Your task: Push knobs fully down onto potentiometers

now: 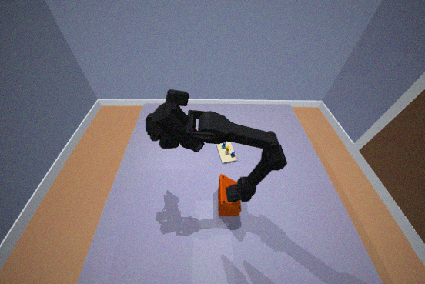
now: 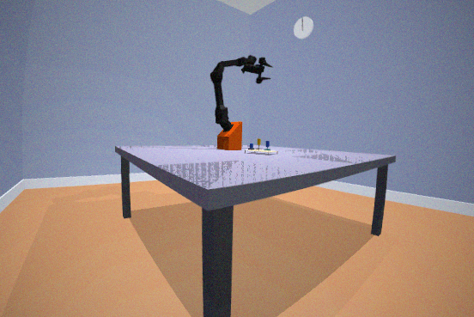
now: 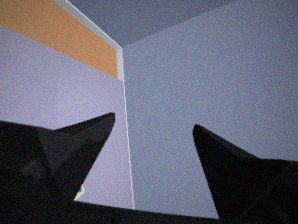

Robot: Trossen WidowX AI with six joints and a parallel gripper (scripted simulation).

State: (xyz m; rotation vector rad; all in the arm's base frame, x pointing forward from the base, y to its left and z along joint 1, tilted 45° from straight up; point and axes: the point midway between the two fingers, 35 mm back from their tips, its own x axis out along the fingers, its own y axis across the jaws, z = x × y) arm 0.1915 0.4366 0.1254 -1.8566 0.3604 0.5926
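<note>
The circuit board (image 1: 228,160) (image 2: 258,151) is a small pale board on short legs. A blue knob (image 1: 224,144) (image 2: 267,143) stands raised above a teal potentiometer, and a yellow knob (image 1: 228,148) (image 2: 258,142) stands raised on its shaft. Another blue knob (image 1: 232,154) (image 2: 251,146) sits lower, close to its dark base. My gripper (image 2: 270,72) (image 3: 154,122) is open and empty, high above the table. In the top view it is left of the board, its fingertips hard to make out. In the wrist view only a sliver of the board shows, behind the left finger.
The orange arm base (image 1: 227,208) (image 2: 234,139) stands on the lilac table (image 1: 154,173) (image 2: 206,173) near the board. In the top view the arm's forearm passes over the area just behind the board. A round clock (image 2: 303,27) hangs on the wall.
</note>
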